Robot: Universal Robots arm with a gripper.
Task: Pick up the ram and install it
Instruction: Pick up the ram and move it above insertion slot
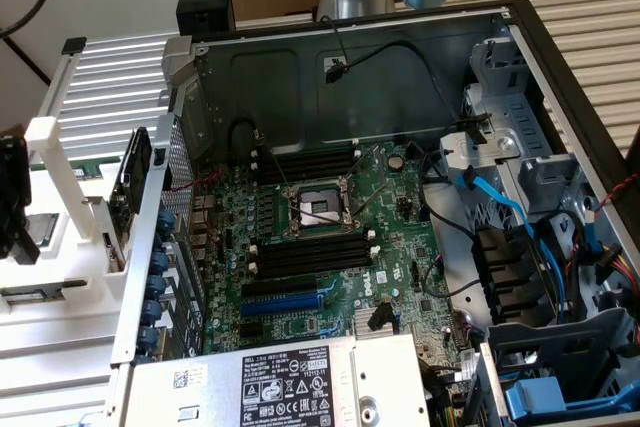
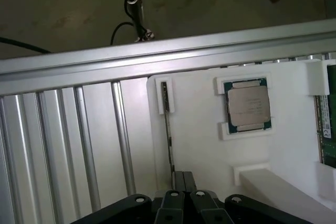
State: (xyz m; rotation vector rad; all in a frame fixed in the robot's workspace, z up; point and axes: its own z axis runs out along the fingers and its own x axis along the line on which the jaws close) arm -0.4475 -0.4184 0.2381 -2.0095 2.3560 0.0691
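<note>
The fingers (image 2: pixel 178 182) hang over the white holder (image 2: pixel 199 156) on the ribbed table (image 2: pixel 63 140); they sit pressed together with nothing between them. They are lined up beside a thin strip (image 2: pixel 168 129) standing on edge in a bracket; I cannot tell what that strip is. The ram (image 2: pixel 328 124), green with a pale label, lies at the far side of the holder, well apart from the fingers and beyond the processor (image 2: pixel 248 107); nothing has been lifted yet.

The first risk, as I judge it, is a grasp on the wrong part; the fingers are nearest the edge-on strip, not the labelled stick. Shut as they are, they cannot straddle a board; a descent like this would press on its top edge or on the holder's raised ribs. The processor is close enough that a sideways slip could knock it from its cradle.

In the exterior view the memory slots (image 1: pixel 305 252) lie deep inside the computer case (image 1: pixel 330 67), flanking the socket; a black cable (image 1: pixel 400 52) loops above them and could snag a carried stick; a tilted grip would likely jam the board in the slot.
</note>
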